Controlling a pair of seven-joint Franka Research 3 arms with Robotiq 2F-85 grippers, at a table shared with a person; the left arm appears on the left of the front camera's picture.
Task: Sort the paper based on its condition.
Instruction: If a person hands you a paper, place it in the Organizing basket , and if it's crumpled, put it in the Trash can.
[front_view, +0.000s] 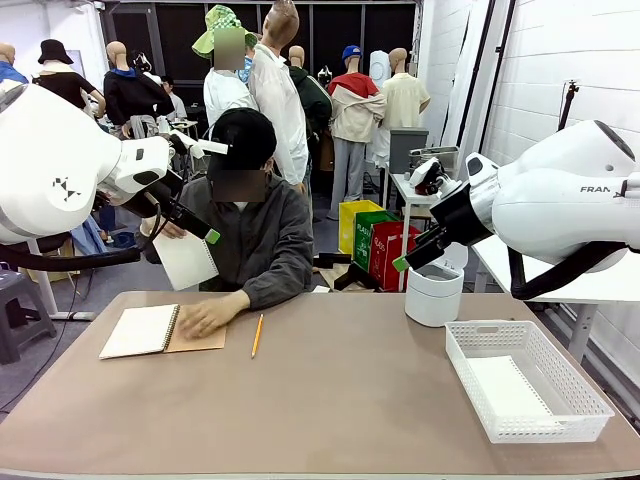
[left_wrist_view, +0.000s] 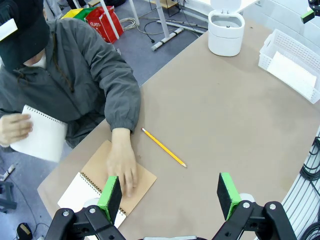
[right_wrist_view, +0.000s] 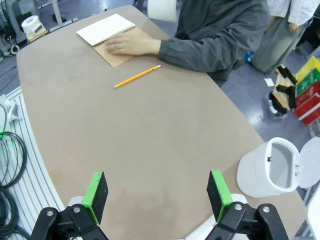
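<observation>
Front view: one paper (front_view: 186, 260) held off the table (front_view: 340, 400) edge, one in the basket (front_view: 525, 378). Left gripper (left_wrist_view: 170, 192) and right gripper (right_wrist_view: 156, 194) gape wide, empty, above the tabletop.

White brick wall (front_view: 560, 60), grey floor (front_view: 100, 280)

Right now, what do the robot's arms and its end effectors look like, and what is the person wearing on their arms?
Both arms are chunky, rounded white shells with black joints; the right one reads "FRAN" in black print. The left end effector and the right end effector are black with two fingers, each tipped with a bright green pad. Black cables hang under both arms. The person wears a dark grey jacket with long sleeves gathered at the cuffs.
</observation>
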